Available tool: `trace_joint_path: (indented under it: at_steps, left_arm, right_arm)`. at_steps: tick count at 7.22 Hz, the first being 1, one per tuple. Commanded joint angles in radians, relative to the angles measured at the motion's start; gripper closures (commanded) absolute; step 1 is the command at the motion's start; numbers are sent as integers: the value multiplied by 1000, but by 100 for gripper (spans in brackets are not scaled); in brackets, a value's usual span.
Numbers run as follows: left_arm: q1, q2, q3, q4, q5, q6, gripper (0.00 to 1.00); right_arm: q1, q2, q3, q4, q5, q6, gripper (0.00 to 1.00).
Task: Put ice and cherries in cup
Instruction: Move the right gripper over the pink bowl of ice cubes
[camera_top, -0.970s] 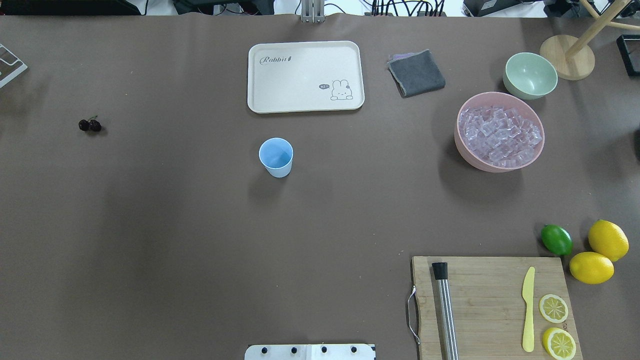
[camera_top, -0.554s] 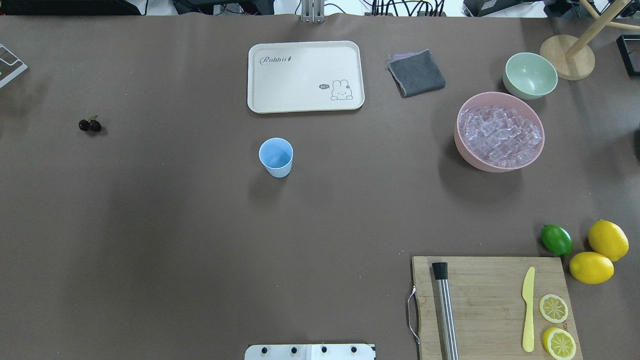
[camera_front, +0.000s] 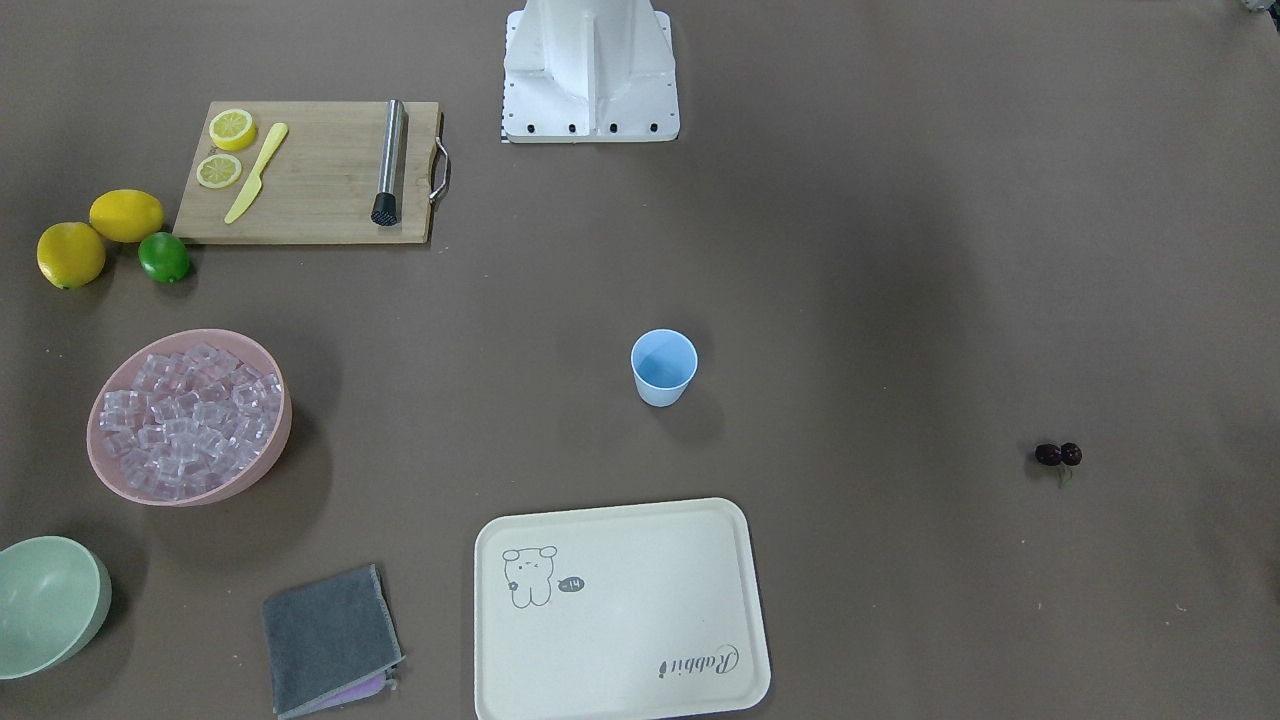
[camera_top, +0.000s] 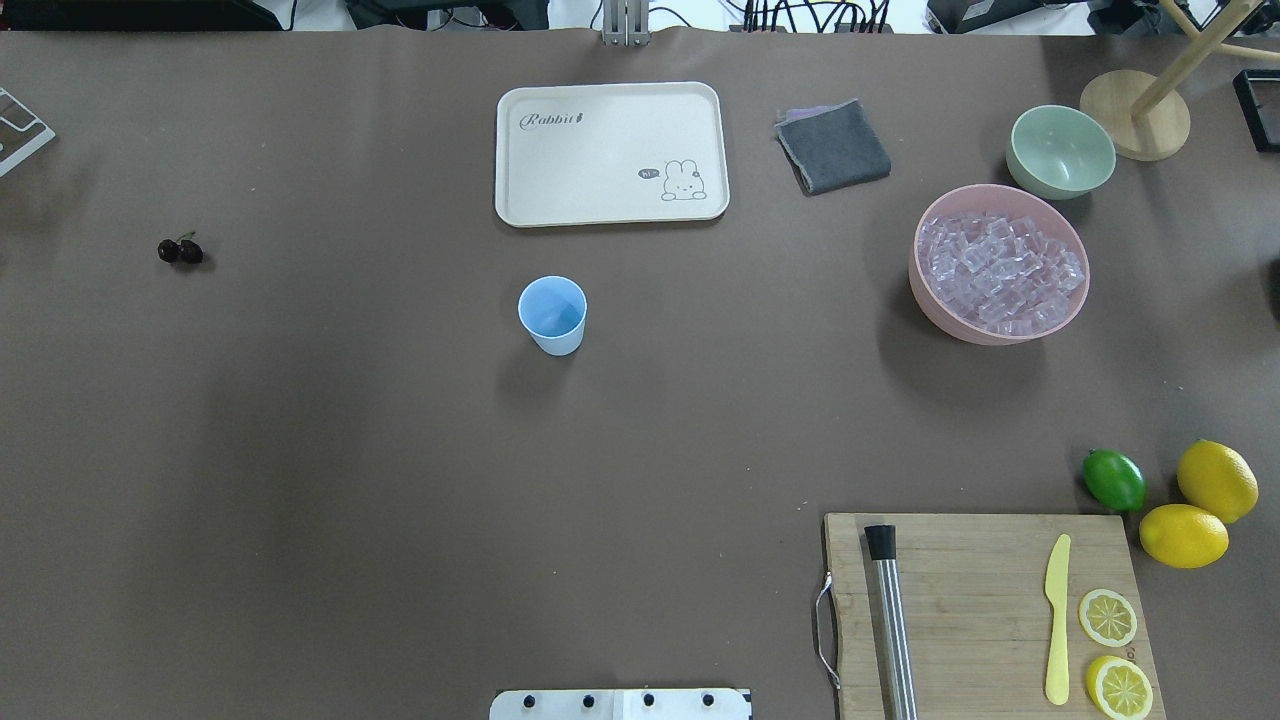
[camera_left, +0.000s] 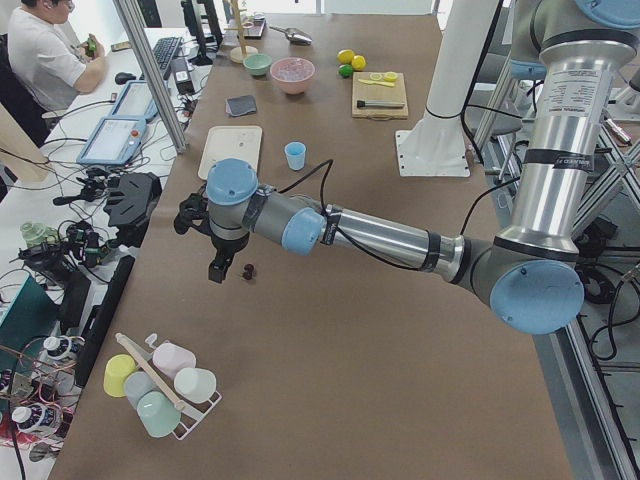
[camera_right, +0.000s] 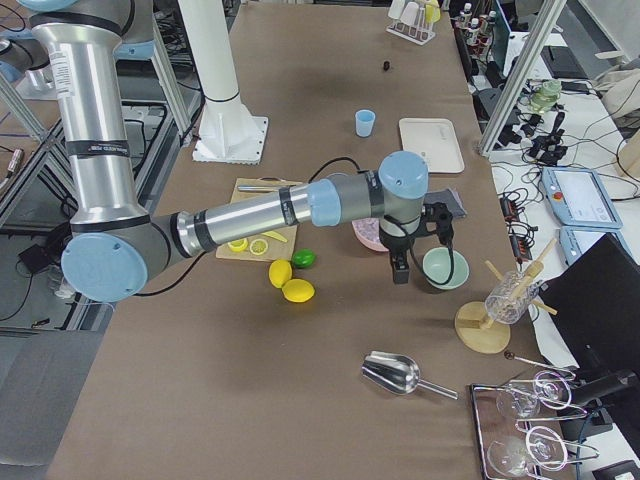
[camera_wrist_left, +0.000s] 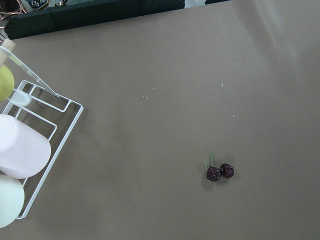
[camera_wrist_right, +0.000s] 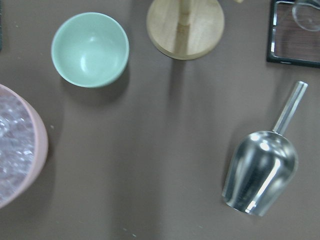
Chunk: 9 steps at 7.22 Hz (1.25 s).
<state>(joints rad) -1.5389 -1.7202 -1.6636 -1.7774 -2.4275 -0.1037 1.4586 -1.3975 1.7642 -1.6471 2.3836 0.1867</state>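
1. While neither arm shows in the overhead view, the side views show the left gripper (camera_left: 218, 268) hanging over the table (camera_left: 300, 380) near the cherries (camera_left: 248, 270). The right gripper (camera_right: 400, 268) hangs near the pale green bowl (camera_right: 443, 268). Both grippers stand wide open, and I see nothing held in either.
2. The cup (camera_top: 552, 312) stands upright mid-table and looks empty. The ice (camera_top: 1000, 270) fills the pink bowl (camera_top: 925, 300), well apart on the robot's right. The cherries lie well apart on its left.
3. The step in hand looks like the right arm's reach for the ice. In the left wrist view the cherries sit below and right of centre, so the wrist should centre over them first. It should then descend straight and close across the fruit, not the thin stems, because the round pair may roll.
4. A metal scoop (camera_wrist_right: 260, 172) lies beside the bowls and is probably the tool for the ice.
5. Compared with the overhead pictures from a second ago, nothing on the table has shifted.
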Motion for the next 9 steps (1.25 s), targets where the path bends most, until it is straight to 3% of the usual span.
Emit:
trace_joint_path:
  at_steps: [1, 3, 5, 6, 9]
  left_arm:
    - [5, -1, 8, -5, 5, 1, 3]
    - [6, -12, 25, -7, 7, 2, 3]
    - [16, -27, 28, -7, 5, 2, 3]
    - [28, -47, 50, -5, 7, 2, 3]
    - [29, -72, 79, -8, 8, 4, 3]
  right_arm:
    - [-221, 101, 35, 10, -74, 208, 1]
    - [-309, 107, -3, 183, -84, 312, 1]
    - [-357, 144, -201, 419, -128, 306, 1]
    - [-372, 158, -257, 511, -126, 307, 1]
    - [-402, 147, -241, 517, -138, 318, 1]
